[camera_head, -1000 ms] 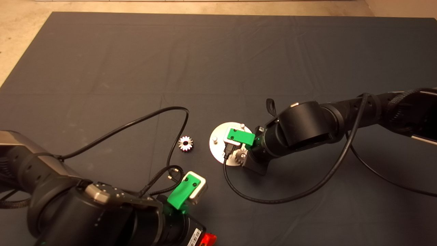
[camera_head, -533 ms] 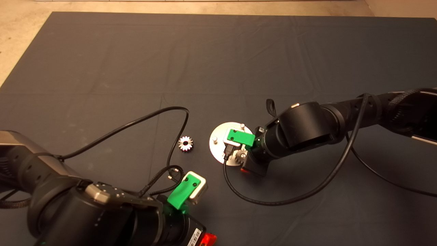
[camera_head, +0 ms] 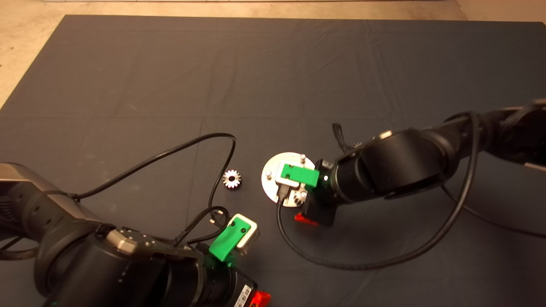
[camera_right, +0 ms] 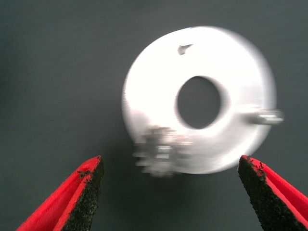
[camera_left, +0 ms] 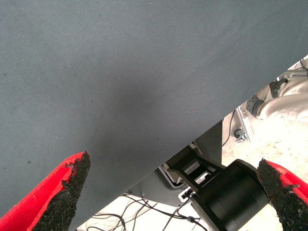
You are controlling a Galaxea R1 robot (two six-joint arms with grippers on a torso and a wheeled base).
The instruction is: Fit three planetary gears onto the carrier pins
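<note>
The right gripper (camera_right: 168, 192) hangs over the near rim of the carrier disc (camera_right: 144, 86), its 2 red fingers (camera_right: 82, 197) spread wide with nothing between them. Seen from its wrist, the disc lies flat on the dark mat (camera_head: 128, 85), central hole facing up, and 1 planetary gear (camera_right: 156, 154) sits at its edge, lying flat with its bore axis upright. In the head view 2 bare carrier pins (camera_head: 268, 173) stand vertical on the disc, and the seated gear (camera_head: 302, 195) shows just beside the gripper body. A 2nd gear (camera_head: 231, 179) lies flat on the mat, left of the disc and apart from it. The left gripper (camera_left: 173, 192) waits at the lower left edge, fingers wide apart and empty.
</note>
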